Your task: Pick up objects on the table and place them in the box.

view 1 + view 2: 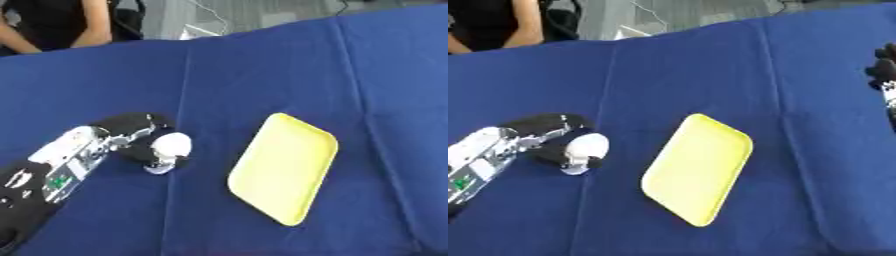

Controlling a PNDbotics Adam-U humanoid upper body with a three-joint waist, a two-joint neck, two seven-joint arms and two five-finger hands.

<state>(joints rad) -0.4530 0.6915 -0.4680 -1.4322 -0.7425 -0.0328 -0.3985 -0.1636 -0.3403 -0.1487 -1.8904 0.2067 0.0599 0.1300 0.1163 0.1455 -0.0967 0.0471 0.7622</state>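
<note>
Curling my left hand (144, 137) around a small white object (171, 145), I hold it just left of the yellow tray (284, 167); my right hand's (883, 65) fingers I cannot tell.

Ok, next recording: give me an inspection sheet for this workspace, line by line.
Surface: blue cloth over the table, creased.
Job's things: a white rounded object in the left hand; a yellow tray lying empty to its right, apart from it.
Clutter: nothing seen.
Hands: left hand, fingers curled round the white object; right hand at the right edge, only in the right eye view, fingers unclear.
Cables: a white one and a dark one on the floor beyond the table.
Surroundings: a person at the far left edge.
</note>
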